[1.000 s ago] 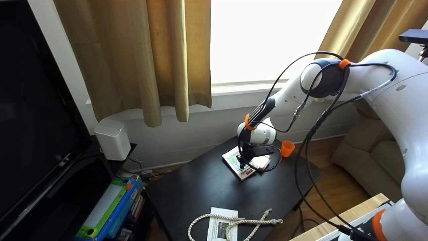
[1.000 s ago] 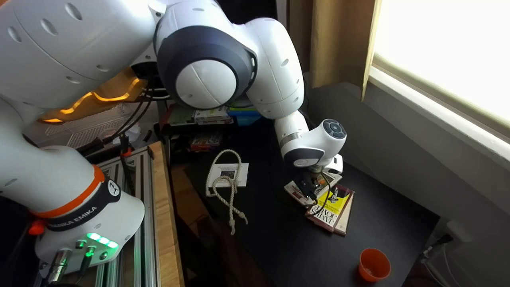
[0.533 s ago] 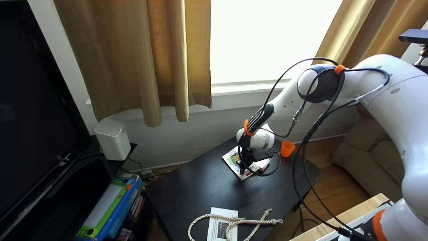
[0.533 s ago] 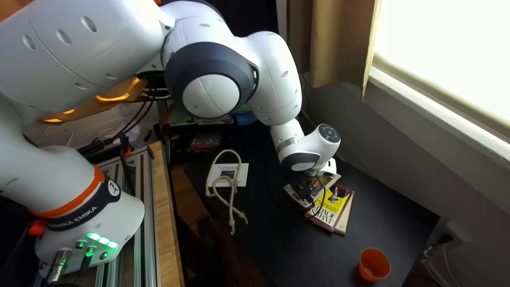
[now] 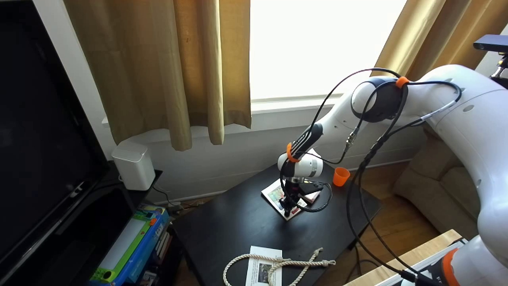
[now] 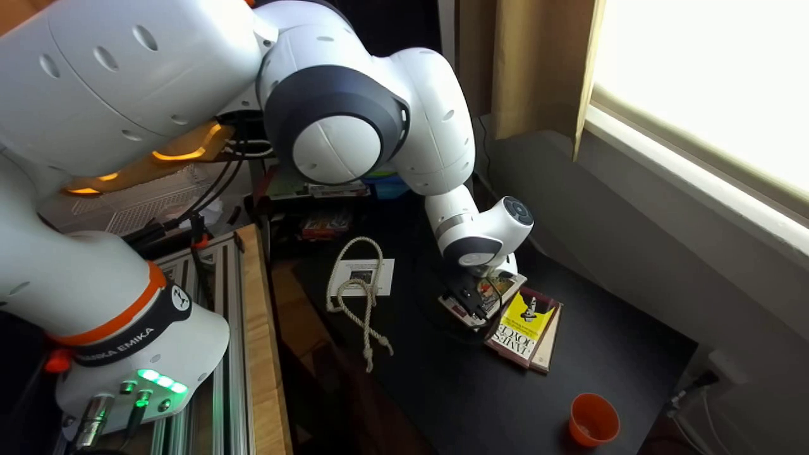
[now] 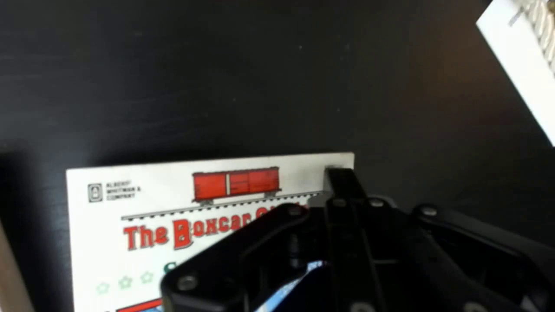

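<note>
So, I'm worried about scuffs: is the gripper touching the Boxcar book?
Touching: the wrist view shows the shut gripper meeting the Boxcar book near a corner, no gap visible.

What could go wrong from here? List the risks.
The shut gripper appears to touch the Boxcar book near a corner without clamping it, so it might slip off. Pressing down could scuff it. A sideways sweep might knock the neighboring James Joyce book.
</note>
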Controlling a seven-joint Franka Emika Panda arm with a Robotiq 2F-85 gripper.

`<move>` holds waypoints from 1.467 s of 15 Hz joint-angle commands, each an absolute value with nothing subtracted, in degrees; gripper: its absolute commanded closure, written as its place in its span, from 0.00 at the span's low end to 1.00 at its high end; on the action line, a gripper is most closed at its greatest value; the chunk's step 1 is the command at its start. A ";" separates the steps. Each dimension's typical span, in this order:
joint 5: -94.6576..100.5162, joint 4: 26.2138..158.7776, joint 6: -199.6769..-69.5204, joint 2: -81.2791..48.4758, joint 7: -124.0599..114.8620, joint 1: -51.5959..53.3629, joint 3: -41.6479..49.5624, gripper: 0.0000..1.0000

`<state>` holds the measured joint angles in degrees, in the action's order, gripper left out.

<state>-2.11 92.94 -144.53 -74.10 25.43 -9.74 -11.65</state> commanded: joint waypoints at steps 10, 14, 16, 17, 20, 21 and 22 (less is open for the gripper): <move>-0.04 99.02 -142.85 -69.00 29.88 -10.61 -12.88 1.00; -1.49 104.27 -143.32 -62.36 30.04 -13.67 -14.11 0.58; -1.51 107.34 -144.34 -58.65 29.94 -14.90 -13.56 0.42; -1.42 108.55 -144.55 -56.98 30.09 -15.81 -12.90 0.36; -2.75 108.73 -144.41 -55.24 29.38 -18.85 -11.23 0.14; -3.64 108.08 -144.39 -55.52 29.17 -20.13 -10.68 0.05; -4.64 107.68 -144.47 -55.57 29.04 -21.30 -10.36 0.01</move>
<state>-1.85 106.27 -142.86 -56.38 29.14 -18.02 -11.14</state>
